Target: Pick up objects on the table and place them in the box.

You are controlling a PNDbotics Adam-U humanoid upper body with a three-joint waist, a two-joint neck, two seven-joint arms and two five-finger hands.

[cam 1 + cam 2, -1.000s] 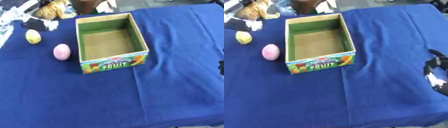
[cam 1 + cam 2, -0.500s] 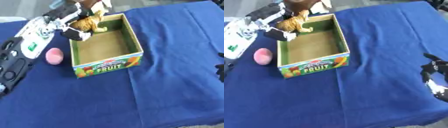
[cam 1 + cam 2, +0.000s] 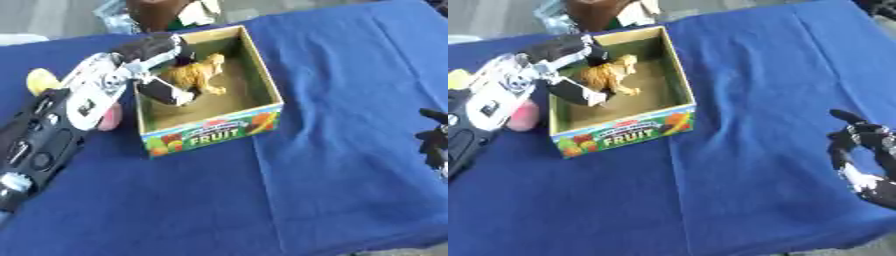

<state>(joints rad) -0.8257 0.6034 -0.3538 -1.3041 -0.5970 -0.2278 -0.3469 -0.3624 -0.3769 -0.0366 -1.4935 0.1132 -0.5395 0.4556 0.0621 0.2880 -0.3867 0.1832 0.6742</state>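
Left hand (image 3: 162,65) reaches over the left wall of the open cardboard box (image 3: 262,87) w/ fingers curled round a tan lion-shaped toy figure (image 3: 194,75), held inside the box above its floor. Box front reads "FRUIT" amid fruit pics. Pink egg-shaped object (image 3: 112,116) and yellow rounded object (image 3: 38,80) lie left of box on the blue tablecloth (image 3: 332,130), both partly hidden by the arm. Right hand (image 3: 864,155) hovers near right edge, fingers relaxed, cut off.
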